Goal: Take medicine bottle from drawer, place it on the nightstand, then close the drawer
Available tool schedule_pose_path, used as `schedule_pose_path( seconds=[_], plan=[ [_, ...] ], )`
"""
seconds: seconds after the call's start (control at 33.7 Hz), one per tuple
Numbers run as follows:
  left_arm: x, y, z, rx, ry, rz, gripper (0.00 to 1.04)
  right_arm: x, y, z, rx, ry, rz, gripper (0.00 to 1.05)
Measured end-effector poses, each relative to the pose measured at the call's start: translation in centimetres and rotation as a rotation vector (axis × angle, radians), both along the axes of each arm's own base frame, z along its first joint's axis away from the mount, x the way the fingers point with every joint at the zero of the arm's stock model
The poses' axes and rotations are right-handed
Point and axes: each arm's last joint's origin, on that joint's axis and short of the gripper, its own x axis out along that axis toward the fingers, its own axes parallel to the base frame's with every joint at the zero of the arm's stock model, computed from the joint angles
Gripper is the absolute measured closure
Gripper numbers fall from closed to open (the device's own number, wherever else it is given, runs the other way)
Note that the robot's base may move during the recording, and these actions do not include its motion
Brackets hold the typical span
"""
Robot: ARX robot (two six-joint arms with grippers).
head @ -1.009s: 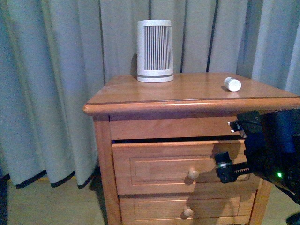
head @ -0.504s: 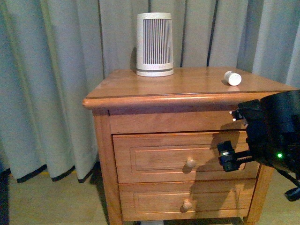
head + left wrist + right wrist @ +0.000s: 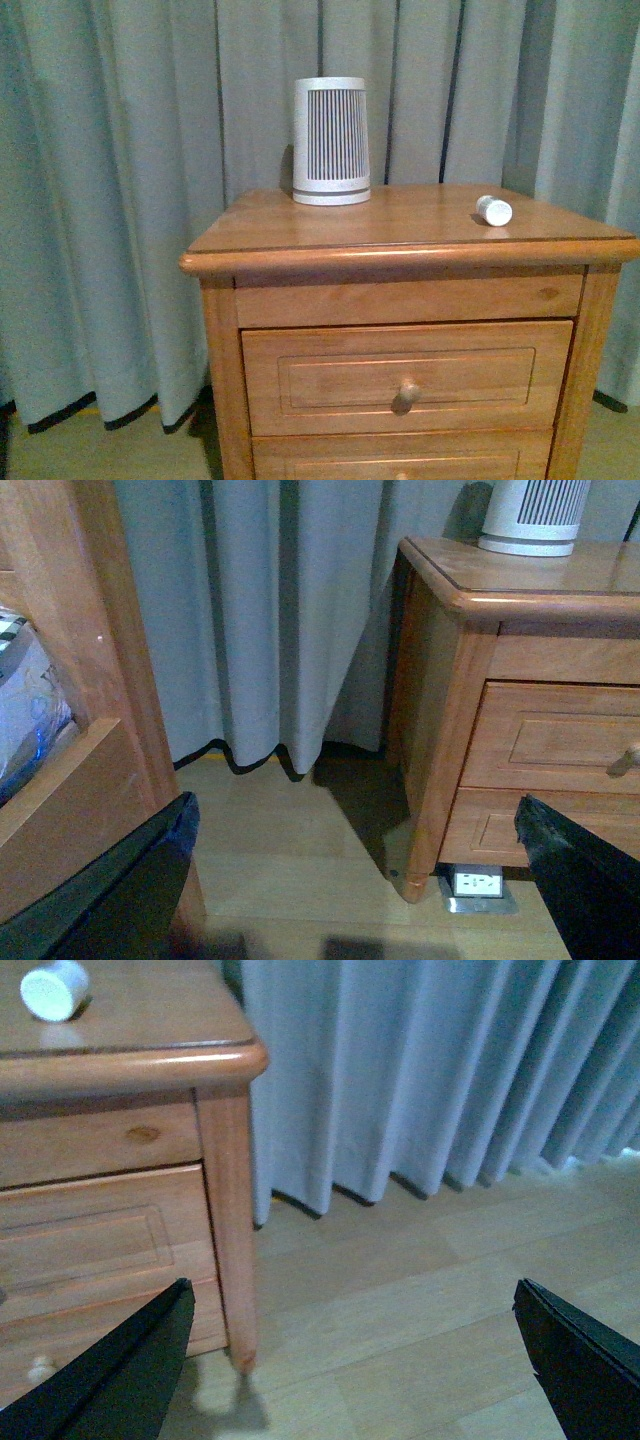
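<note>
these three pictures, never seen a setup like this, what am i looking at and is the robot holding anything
A two-armed robot films itself with three cameras. The front view, from its body, shows a wooden nightstand with the upper drawer shut. On top lie a small white medicine bottle on its side and a tall ribbed device. No arm shows in the front view. The other two pictures come from cameras on each wrist. The dark shapes in the lower corners are the fingers of the left gripper and right gripper, both spread open over the floor, holding nothing.
</note>
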Motion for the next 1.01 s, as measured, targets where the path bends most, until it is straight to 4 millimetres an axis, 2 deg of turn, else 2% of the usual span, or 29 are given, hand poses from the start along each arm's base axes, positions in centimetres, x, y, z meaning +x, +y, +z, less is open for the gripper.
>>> schedule_pose_path(
  seconds=[0.06,0.24,0.45,0.62,0.74,1.01],
  plan=[
    [0.0,0.0,0.0,0.000,0.000,0.000,0.07,-2.8,-0.2,0.2,-0.013,-0.038,-0.038,0.07],
    [0.0,0.0,0.0,0.000,0.000,0.000,0.07,-7.2,0.0,0.1,-0.013,-0.114,-0.033,0.07],
    [0.0,0.0,0.0,0.000,0.000,0.000,0.07,-10.0,0.3,-1.1,-0.002,-0.159,0.035,0.07],
    [0.0,0.0,0.0,0.000,0.000,0.000,0.07,-10.3,0.3,-1.5,0.028,-0.171,0.071,0.07],
    [0.0,0.0,0.0,0.000,0.000,-0.001,0.07,-10.3,0.8,-1.8,0.036,-0.170,0.375,0.30],
    [0.0,0.0,0.0,0.000,0.000,0.000,0.07,-10.3,0.8,-3.0,0.032,-0.169,0.398,0.71]
  ],
)
